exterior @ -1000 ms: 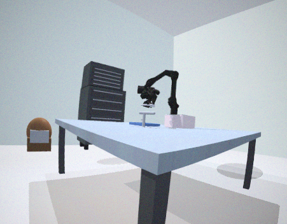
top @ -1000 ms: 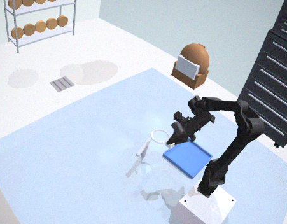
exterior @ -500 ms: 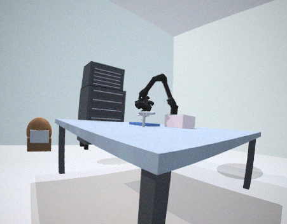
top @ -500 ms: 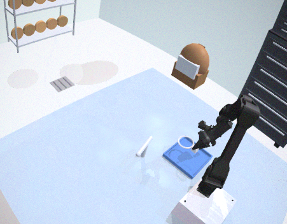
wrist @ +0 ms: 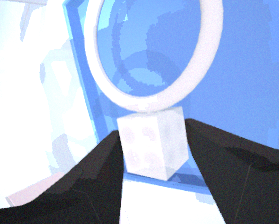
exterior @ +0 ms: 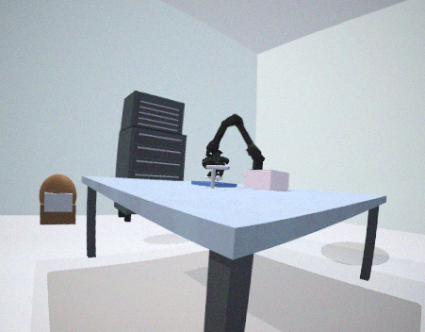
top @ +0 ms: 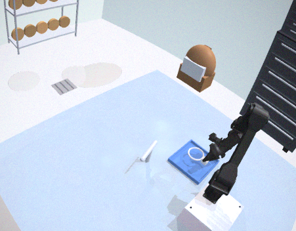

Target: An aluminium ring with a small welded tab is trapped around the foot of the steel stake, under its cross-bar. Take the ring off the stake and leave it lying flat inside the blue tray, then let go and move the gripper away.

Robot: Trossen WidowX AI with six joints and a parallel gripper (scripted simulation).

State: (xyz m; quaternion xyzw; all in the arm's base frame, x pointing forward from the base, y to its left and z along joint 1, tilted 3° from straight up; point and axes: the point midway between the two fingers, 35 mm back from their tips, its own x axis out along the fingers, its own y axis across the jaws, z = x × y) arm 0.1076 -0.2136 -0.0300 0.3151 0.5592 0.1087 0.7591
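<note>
The fingers [top: 204,161] [exterior: 220,175] were clamped on the tab [top: 206,162] [wrist: 152,144], a pale block with one finger at each side. Just beyond them, joined to the tab, the ring [top: 189,157] [wrist: 213,30] hung over the tray [top: 182,172] [exterior: 199,183] [wrist: 86,85], off the stake; its shadow on the blue floor stood apart from it, so it seemed not yet to be lying down. Below the fingers, the tray's near wall ran close under the tab, and that was the thing to mind: a little shift inward, then a slow, level descent, would likely keep the tab from catching there and tipping the ring. The grip was best loosened only once the ring lay flat, with the fingers opened evenly and drawn straight up. Farther from the fingers, well apart from the tray, the stake [top: 148,154] [exterior: 213,178] stood bare on the desk [top: 92,138] [exterior: 227,207].
</note>
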